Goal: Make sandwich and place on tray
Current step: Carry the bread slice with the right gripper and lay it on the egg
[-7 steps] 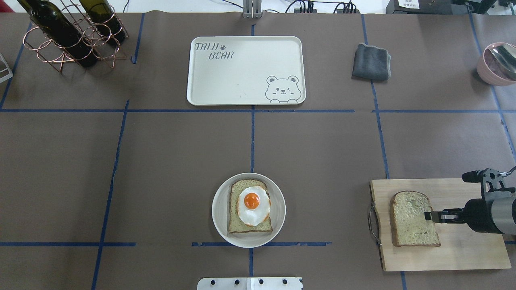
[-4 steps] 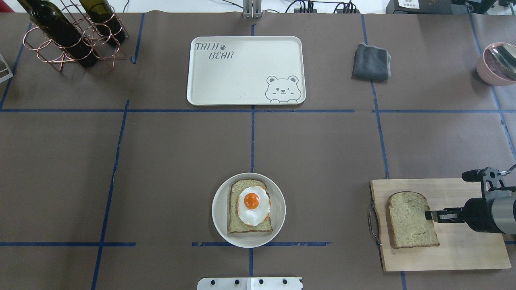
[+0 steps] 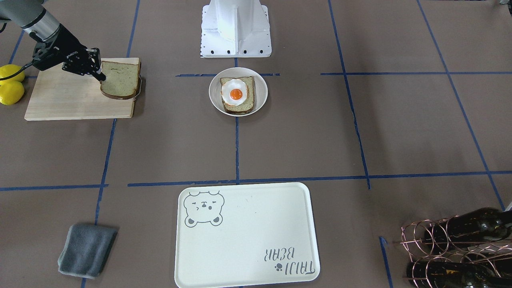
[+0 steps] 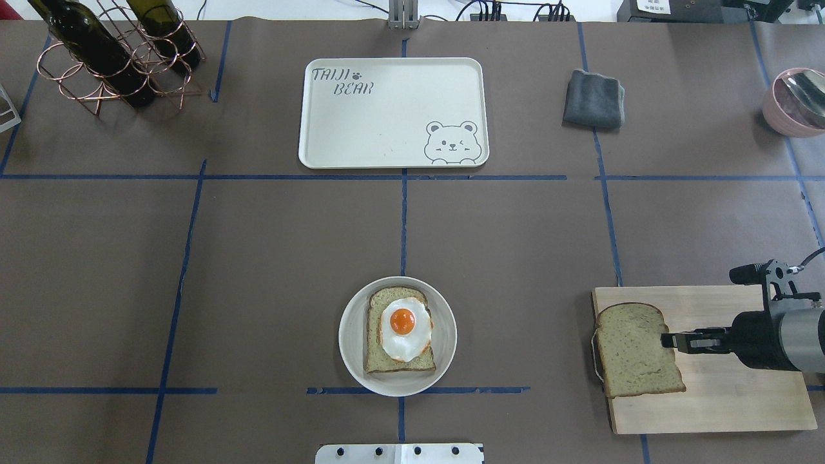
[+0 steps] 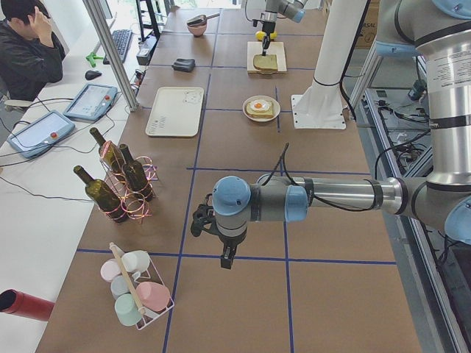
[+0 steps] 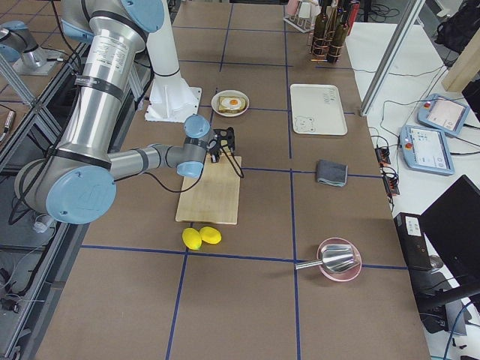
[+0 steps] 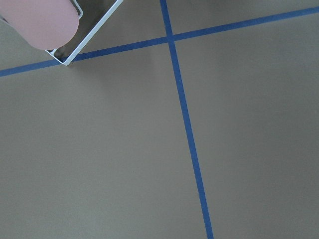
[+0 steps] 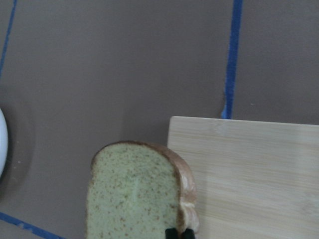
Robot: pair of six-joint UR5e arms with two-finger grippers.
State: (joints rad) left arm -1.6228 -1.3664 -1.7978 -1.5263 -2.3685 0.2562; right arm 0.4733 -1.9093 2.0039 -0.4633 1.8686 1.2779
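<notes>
My right gripper (image 4: 667, 339) is shut on the edge of a tan bread slice (image 4: 637, 351) and holds it just above the wooden cutting board (image 4: 741, 399), overhanging the board's left edge. The slice also shows in the front view (image 3: 119, 80) and the right wrist view (image 8: 137, 194). A second bread slice (image 4: 399, 366) with a fried egg (image 4: 405, 327) on top lies in a round white bowl (image 4: 351, 335) at front centre. The cream bear tray (image 4: 387, 116) sits bare at the far centre. My left gripper (image 5: 224, 254) shows only in the left side view; I cannot tell its state.
A grey cloth (image 4: 593, 98) lies right of the tray. A copper rack with wine bottles (image 4: 116, 58) stands far left. A pink bowl with a ladle (image 4: 796, 100) is far right. Two lemons (image 3: 10, 86) lie beside the board. A mug rack (image 5: 136, 290) stands near the left arm.
My right gripper has moved left with the bread slice, which now hangs over the cutting board's left edge. The bowl, egg and tray have not moved.
</notes>
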